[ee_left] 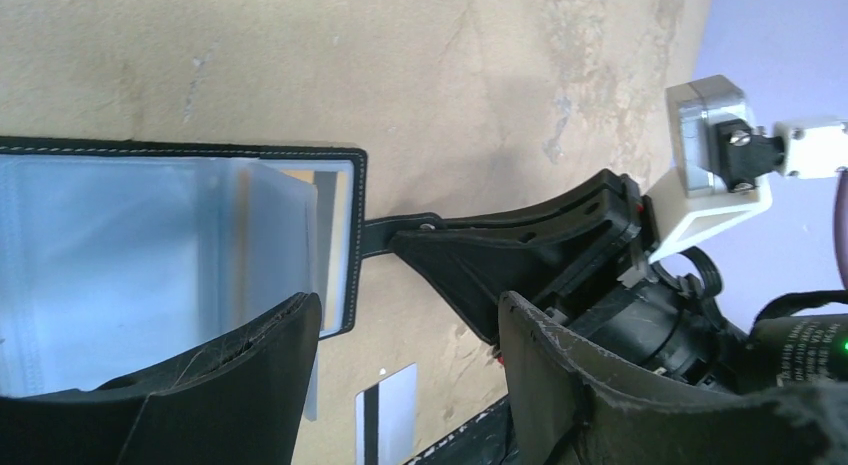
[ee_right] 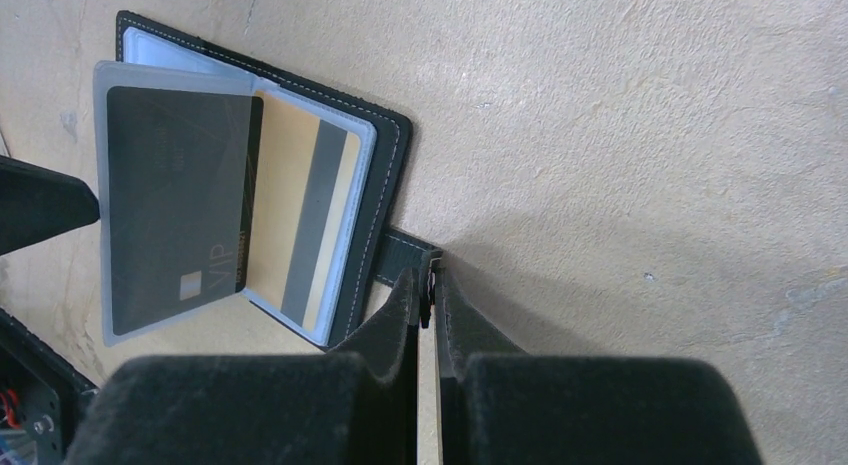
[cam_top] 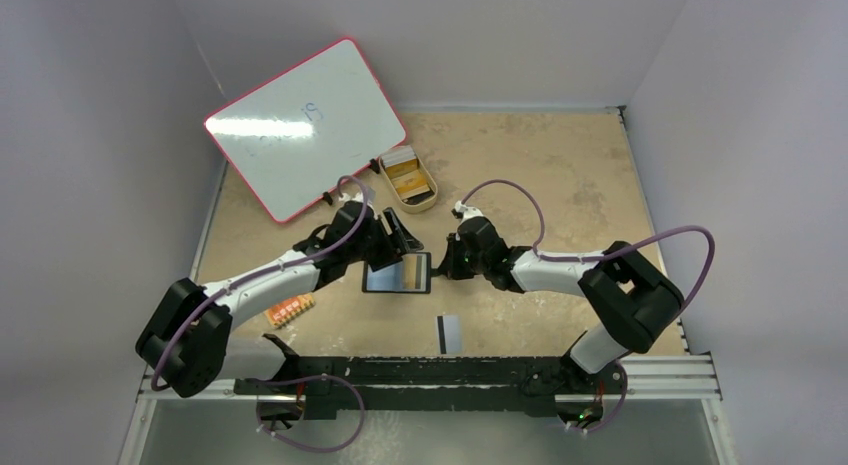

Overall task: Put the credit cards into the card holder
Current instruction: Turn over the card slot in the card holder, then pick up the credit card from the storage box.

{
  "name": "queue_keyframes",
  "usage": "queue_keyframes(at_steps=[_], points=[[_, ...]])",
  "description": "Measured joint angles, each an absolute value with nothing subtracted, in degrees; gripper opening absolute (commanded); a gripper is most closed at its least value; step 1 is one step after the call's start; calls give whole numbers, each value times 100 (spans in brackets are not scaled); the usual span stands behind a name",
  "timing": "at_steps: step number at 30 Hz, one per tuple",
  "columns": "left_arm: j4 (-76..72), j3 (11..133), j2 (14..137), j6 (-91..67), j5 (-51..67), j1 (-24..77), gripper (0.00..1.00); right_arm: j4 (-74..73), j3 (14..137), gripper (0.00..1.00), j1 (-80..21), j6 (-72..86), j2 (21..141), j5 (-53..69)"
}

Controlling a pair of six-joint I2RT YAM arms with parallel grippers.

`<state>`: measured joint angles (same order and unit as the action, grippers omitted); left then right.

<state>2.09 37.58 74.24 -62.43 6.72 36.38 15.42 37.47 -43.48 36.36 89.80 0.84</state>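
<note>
Positions are all relative to the card holder (ee_right: 388, 185), which lies open on the table (cam_top: 560, 185) with its clear sleeves (ee_left: 120, 255) facing up. Well left of it, on the near side, is a small orange board (cam_top: 290, 310); not mine to touch. My left gripper (ee_left: 405, 320) hangs over the holder with fingers wide apart and nothing between them, one finger over the sleeves and the other beyond the tab edge. In the sleeves there's a dark card (ee_right: 175, 195) in the upper flap, overlapping an orange-gold card (ee_right: 300, 215) with a grey stripe. Both look seated as far as I can see. Behind the holder is a tan tray (cam_top: 424, 206) with what looks like more cards; I can't count them. At the holder's right edge, my right gripper (ee_right: 432, 280) has its fingers together, pinched on the snap tab (ee_right: 405, 250). On the near side of the holder, slightly right, a pale card with a black stripe (cam_top: 449, 332) lies loose and flat. My read: two are in, this one is next, and the left does the fetch. To do it well, the right holds the tab through the whole insert, else the holder skates. The card is thin and flat, so come down tilted and catch one long edge rather than squashing it onto the table. Feed it short edge first, square to a free sleeve mouth, at a low angle. The sleeves look floppy and will likely buckle if pushed off-axis. Release only once it's seated.
</note>
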Motion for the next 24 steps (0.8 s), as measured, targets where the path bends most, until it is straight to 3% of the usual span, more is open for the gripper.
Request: queue_keyframes(at_steps=[14,24], points=[[-123,3760,7747,-6195,926,3638,65,1540,3736,1,-4348,3642,8980,97],[1243,4383,7708,-5743,56,3636,64,827,3951,46,-4327,3454,8543,73]])
